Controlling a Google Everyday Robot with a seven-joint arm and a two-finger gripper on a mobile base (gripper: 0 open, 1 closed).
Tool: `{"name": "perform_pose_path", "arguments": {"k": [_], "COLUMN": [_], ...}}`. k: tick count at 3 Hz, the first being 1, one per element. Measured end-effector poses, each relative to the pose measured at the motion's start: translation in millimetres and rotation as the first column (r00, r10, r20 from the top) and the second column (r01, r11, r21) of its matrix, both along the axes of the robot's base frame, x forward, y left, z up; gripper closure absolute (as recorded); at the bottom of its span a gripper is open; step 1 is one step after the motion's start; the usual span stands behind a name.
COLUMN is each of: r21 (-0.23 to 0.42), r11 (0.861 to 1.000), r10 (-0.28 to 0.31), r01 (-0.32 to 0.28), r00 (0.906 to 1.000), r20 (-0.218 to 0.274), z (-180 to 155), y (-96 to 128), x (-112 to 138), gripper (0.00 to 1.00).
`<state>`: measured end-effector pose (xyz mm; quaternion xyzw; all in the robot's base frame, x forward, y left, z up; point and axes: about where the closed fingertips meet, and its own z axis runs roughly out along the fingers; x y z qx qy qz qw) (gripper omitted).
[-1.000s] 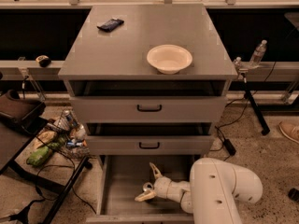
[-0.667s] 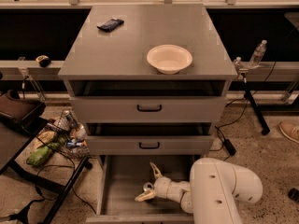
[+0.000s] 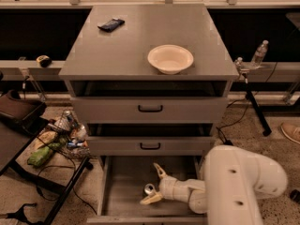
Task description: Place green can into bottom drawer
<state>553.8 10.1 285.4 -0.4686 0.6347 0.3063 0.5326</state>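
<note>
Lower centre of frame: the pincer (image 3: 149, 183), spread wide, brackets the green can (image 3: 149, 190), axis vertical, inside the bottom drawer (image 3: 121, 184).

My arm on the feed: smooth off-white shells ending in cream fingers.

Filling the lower right of my view is a bulky off-white rounded arm housing (image 3: 243, 184) of smooth, matte plastic, with a few small dark round recesses (image 3: 229, 171) set into its near face; I cannot tell whether they are screw holes. From it a narrower white wrist segment (image 3: 185, 192) runs out in stepped, rounded rings, the same colour as the housing. At its end is the two-finger gripper (image 3: 149, 184), low inside the open bottom grey drawer (image 3: 123, 182), near its floor. The fingers (image 3: 159, 171) are pale cream-tan, slim and tapering to wedge-shaped tips, and they stand spread apart in a V.
</note>
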Motion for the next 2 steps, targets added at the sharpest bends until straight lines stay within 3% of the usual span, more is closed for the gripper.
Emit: {"name": "perform_pose_path", "arguments": {"k": [1, 2], "r21": [-0.115, -0.214], "r11": [0.993, 0.974], "r10": [-0.004, -0.076], "r01": [0.002, 0.072], "r00": [0.9998, 0.9971], "r20": [-0.022, -0.009], "z": [25.6, 70.3], "y": [-23.9, -49.8], "x": [-28.6, -52.5], "gripper": [0.0, 0.0]}}
